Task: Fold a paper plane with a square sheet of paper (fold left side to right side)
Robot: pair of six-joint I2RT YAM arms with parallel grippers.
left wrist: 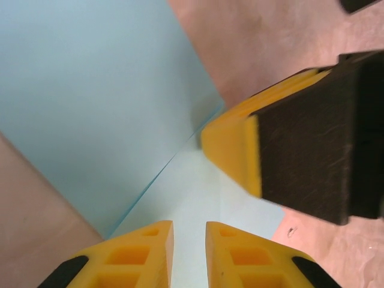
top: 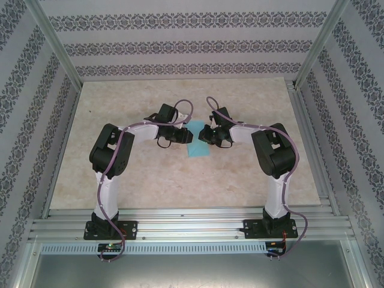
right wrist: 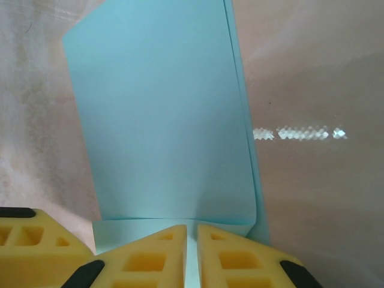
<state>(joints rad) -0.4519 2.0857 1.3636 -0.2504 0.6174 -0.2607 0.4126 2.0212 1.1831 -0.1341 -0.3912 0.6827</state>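
Item: square sheet of paper (top: pixel 198 147), part-folded; left gripper (left wrist: pixel 189 231) slightly parted, right gripper (right wrist: pixel 191 233) nearly closed, possibly pinching it. Layers may be skewed if dragged.

Matt, smooth square sheet of paper (right wrist: pixel 162 120) on a faintly glossy table (top: pixel 198 186).

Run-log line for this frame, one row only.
stage: half-fold | paper: doubled over, on table | left end effector: over paper, narrow gap | right end effector: nearly shut at paper edge
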